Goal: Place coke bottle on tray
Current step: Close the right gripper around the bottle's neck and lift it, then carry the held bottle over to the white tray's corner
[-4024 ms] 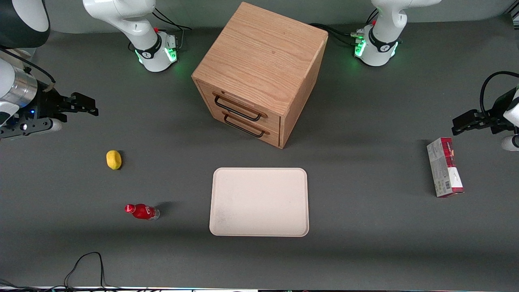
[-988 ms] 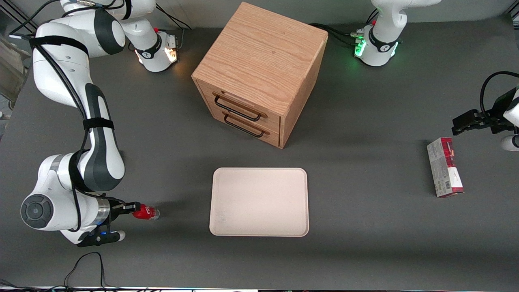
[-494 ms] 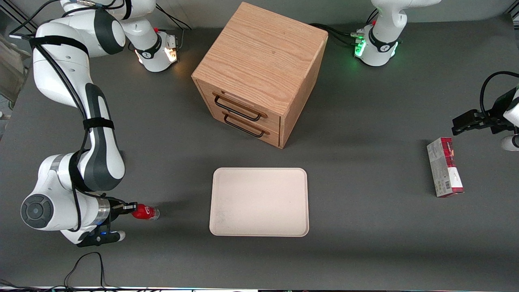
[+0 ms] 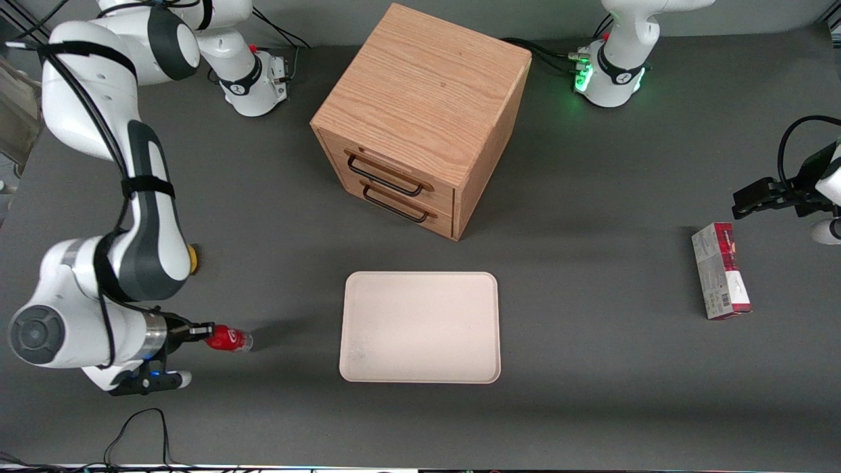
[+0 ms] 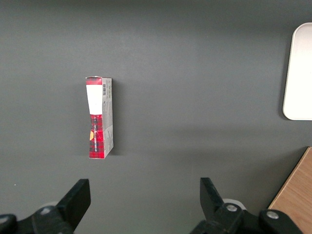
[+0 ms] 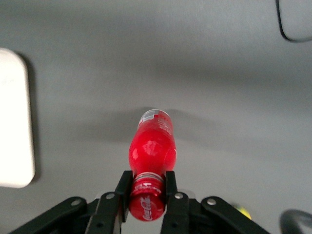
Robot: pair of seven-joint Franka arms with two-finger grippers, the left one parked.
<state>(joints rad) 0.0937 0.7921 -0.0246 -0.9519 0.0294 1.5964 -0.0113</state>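
The coke bottle (image 4: 230, 339), small and red with a clear base, is upright toward the working arm's end of the table. My right gripper (image 4: 207, 334) is shut on its red cap. In the right wrist view the two black fingers (image 6: 125, 189) clamp the cap, and the bottle (image 6: 152, 146) points away from the gripper (image 6: 147, 194) toward the table, a shadow on the table under it. The cream-beige tray (image 4: 420, 326) lies flat in front of the wooden cabinet, apart from the bottle. A rounded corner of the tray (image 6: 14, 122) shows in the right wrist view.
A wooden two-drawer cabinet (image 4: 420, 118) stands farther from the front camera than the tray. A yellow lemon (image 4: 192, 258) peeks out beside the right arm's forearm. A red-and-grey carton (image 4: 721, 270) lies toward the parked arm's end. A black cable (image 4: 138, 427) loops near the front edge.
The arm came from the table's edge to the bottle and closed on its cap. In the last half second the gripper and bottle shifted slightly away from the tray, and the lemon came into sight.
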